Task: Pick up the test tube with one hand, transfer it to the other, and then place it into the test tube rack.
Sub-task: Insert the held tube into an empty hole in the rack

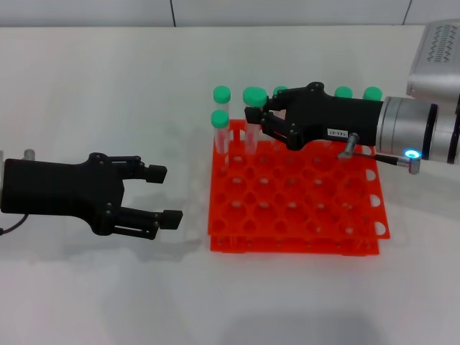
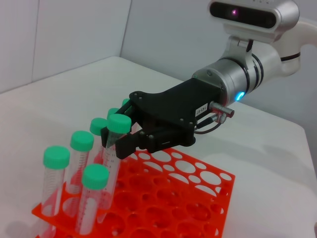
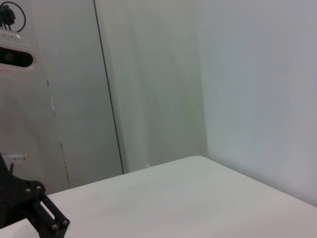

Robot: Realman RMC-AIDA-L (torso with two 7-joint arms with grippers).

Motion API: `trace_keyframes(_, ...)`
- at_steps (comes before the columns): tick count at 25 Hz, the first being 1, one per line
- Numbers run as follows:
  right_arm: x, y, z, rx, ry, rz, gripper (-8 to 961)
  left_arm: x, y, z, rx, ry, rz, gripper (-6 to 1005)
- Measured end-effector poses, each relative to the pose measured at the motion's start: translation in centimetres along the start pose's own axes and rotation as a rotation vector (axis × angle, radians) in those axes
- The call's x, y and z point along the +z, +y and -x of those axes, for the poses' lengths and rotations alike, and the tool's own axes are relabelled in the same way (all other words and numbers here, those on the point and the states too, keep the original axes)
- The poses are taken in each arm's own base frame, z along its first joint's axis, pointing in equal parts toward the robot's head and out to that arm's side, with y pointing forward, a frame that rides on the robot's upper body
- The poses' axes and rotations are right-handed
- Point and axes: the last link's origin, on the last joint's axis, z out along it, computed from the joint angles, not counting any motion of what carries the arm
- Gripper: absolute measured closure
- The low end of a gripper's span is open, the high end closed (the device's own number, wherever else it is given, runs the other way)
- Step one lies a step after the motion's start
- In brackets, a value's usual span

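Black right gripper [image 1: 253,121] closed on a clear, green-capped test tube [image 1: 252,123] in the orange-red rack's [image 1: 295,208] second row from the far side; black left gripper [image 1: 162,194] open, near the desk's left edge.

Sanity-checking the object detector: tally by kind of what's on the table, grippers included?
Green-capped test tubes: 7 visible, rear ones partly hidden; one is between the fingers of the right gripper
Test tube rack: 1, orange-red
Grippers: 2, the right gripper over the rack, the left gripper open beside it
Total: 10
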Motion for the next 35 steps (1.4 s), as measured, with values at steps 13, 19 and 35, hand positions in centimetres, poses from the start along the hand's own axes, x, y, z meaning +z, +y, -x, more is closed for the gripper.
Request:
trace_keyframes(13, 0.08, 0.18, -0.08, -0.003, 0.003, 0.008, 730, 0.18, 0.09, 0.03, 0.002, -0.006, 0.008, 134)
trace_keyframes(19, 0.1, 0.21, -0.11, -0.003, 0.005, 0.009, 729, 0.19, 0.09, 0.03, 0.001, -0.006, 0.008, 134)
trace_keyframes(35, 0.05, 0.14, -0.33, 0.003, 0.011, 0.003, 726, 0.19, 0.09, 0.03, 0.0, -0.006, 0.008, 136)
